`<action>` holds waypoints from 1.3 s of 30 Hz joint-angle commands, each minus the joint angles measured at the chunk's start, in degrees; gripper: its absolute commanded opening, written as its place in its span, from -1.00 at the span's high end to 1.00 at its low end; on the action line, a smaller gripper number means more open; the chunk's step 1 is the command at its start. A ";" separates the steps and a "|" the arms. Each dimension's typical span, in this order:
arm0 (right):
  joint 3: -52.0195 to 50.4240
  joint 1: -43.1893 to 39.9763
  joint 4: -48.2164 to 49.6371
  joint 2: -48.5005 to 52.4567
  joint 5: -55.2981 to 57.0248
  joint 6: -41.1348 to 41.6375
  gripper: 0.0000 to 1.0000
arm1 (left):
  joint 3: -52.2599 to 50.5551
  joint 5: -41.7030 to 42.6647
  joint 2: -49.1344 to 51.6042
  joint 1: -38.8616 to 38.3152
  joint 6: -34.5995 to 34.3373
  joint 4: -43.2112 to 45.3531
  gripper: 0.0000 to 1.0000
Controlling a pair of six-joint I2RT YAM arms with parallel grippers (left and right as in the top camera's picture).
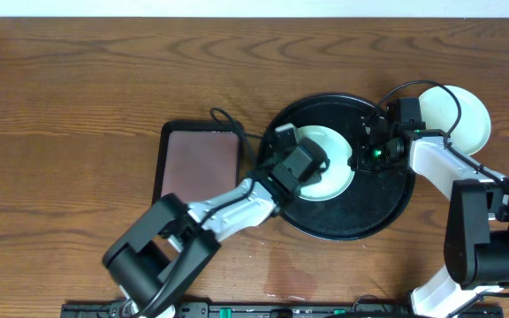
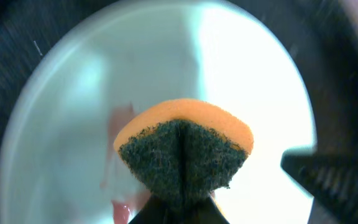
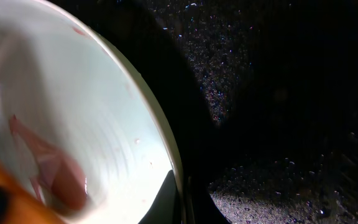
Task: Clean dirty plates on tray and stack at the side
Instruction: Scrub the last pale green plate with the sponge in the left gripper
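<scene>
With my left gripper [image 2: 178, 208] clamped on a folded orange sponge [image 2: 185, 149], its dark scrub side faces me, pressed over the mint plate [image 2: 73, 93] just ahead of the jaws. Reddish smears [image 2: 120, 118] sit left of the sponge. My right gripper [image 3: 182, 202] pinches that plate's rim, black tray [image 3: 291, 93] underneath.

Robot test bench: two arms [image 1: 237, 208] on wood table [image 1: 78, 79].

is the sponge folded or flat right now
Folded. In the left wrist view the sponge is pinched double in the left claw, green scrub faces meeting at a crease, orange outside, over the smeared mint plate.
</scene>
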 commanded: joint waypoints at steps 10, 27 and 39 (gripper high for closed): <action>-1.03 0.98 0.11 2.86 -0.85 0.17 0.98 | -0.44 -10.25 1.01 0.00 5.40 -8.59 0.85; -1.03 0.98 0.15 2.86 -0.87 0.20 0.98 | 0.48 -10.25 -5.57 0.87 7.74 3.17 0.84; -1.03 0.98 0.15 2.86 -0.87 0.17 0.98 | 0.48 1.27 9.25 -0.22 1.46 17.53 0.84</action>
